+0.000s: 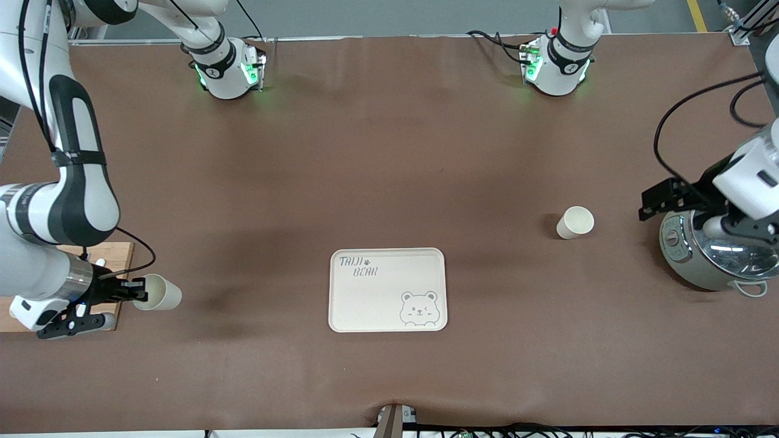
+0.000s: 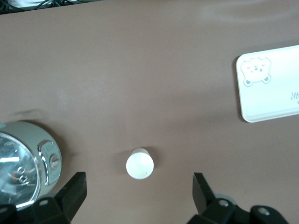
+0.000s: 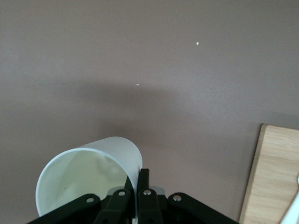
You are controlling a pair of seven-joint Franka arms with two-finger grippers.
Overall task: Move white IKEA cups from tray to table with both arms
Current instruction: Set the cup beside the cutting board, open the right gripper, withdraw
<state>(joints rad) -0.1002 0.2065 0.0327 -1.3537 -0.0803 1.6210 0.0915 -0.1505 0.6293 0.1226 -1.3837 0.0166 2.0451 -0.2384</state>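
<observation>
One white cup [image 1: 575, 222] stands upright on the brown table, toward the left arm's end; it also shows in the left wrist view [image 2: 139, 163]. My left gripper [image 1: 721, 224] hangs open and empty high over the cooker beside that cup; in its wrist view [image 2: 139, 189] the cup shows on the table far below, between the spread fingers [image 2: 74, 190]. My right gripper [image 1: 139, 291] is shut on the wall of the second white cup [image 1: 159, 293], one finger inside the rim and one outside [image 3: 138, 179]. That cup [image 3: 88, 172] hangs about upright, well above the table beside a wooden board.
The bear-printed tray [image 1: 377, 304] lies mid-table near the front camera and shows in the left wrist view [image 2: 275, 93]. A silver cooker [image 1: 712, 261] with a glass lid [image 2: 18, 170] stands at the left arm's end. A wooden board [image 1: 115, 252] lies under the right arm [image 3: 275, 177].
</observation>
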